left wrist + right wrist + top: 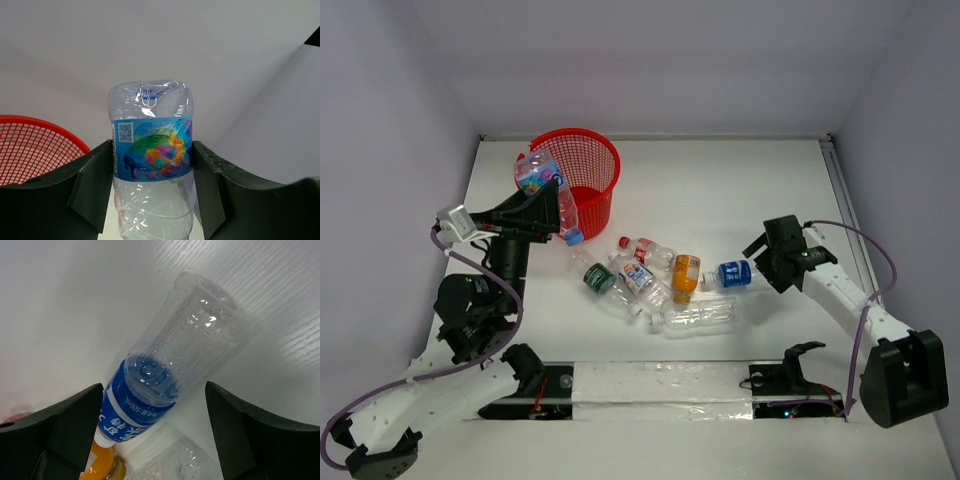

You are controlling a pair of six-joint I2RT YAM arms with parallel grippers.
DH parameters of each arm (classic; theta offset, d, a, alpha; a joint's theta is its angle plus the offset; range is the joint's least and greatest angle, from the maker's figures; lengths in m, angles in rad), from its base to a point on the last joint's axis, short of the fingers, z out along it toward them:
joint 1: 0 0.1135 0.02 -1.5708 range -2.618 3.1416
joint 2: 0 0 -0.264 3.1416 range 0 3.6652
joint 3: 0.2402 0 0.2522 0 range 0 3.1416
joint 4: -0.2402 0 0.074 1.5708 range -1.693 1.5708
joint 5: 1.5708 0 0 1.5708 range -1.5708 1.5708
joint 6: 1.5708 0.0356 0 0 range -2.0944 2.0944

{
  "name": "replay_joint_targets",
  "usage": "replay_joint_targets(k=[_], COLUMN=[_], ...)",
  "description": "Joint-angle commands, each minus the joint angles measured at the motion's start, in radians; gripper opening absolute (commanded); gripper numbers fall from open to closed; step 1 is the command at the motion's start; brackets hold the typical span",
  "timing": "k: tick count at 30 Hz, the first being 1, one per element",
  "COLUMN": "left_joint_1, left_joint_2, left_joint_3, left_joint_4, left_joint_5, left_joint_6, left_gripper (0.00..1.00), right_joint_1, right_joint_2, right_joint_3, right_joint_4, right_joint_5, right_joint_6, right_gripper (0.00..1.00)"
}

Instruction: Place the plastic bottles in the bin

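Left gripper [152, 167] clamped on a clear rainbow-label bottle [152, 145], held up at the rim of the red bin [592, 200]. Right gripper [155, 415] spread open, one finger on either side of the blue-label bottle [200, 325] lying on the table [740, 190]. Other bottles [645, 280] clustered on the table near the bin.

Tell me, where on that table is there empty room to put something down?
The widest bare tabletop is at the far side, between the red bin and the right edge. The middle is crowded: loose bottles lie packed together there.
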Motion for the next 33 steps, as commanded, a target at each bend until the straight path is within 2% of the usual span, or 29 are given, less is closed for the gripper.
replay_joint_targets(k=[1, 7, 9, 14, 20, 24, 28, 31, 33], left_joint_1=[0.004, 0.004, 0.004, 0.004, 0.004, 0.004, 0.004, 0.035, 0.055], left_joint_2=[-0.010, -0.042, -0.051, -0.046, -0.010, 0.038, 0.127, 0.263, 0.312], left_joint_3=[0.005, 0.002, -0.004, -0.010, -0.008, 0.010, 0.050, 0.111, 0.161], left_joint_4=[0.032, 0.012, 0.008, 0.005, 0.014, 0.037, 0.093, 0.121, 0.124], left_joint_5=[0.020, 0.023, 0.017, 0.001, -0.032, -0.078, -0.129, -0.175, -0.192], left_joint_6=[0.019, 0.022, 0.020, 0.023, 0.048, 0.065, 0.130, 0.187, 0.212], left_gripper=[0.54, 0.54, 0.54, 0.54, 0.54, 0.54, 0.54, 0.54, 0.54], right_joint_1=[-0.020, -0.041, -0.050, -0.051, -0.069, -0.069, -0.069, -0.069, -0.069], right_joint_2=[0.053, 0.191, 0.248, 0.336, 0.386, 0.334, 0.197, 0.016, -0.038], right_joint_3=[0.016, 0.070, 0.105, 0.190, 0.273, 0.326, 0.372, 0.377, 0.379], right_joint_4=[0.035, 0.042, 0.022, -0.016, -0.001, 0.027, 0.057, 0.132, 0.166], right_joint_5=[-0.013, 0.003, 0.035, 0.102, 0.196, 0.292, 0.348, 0.317, 0.271], right_joint_6=[0.049, 0.062, 0.064, 0.053, 0.004, -0.037, -0.095, -0.170, -0.198], right_gripper=[0.86, 0.85, 0.79, 0.78, 0.60, 0.56, 0.54, 0.53, 0.53])
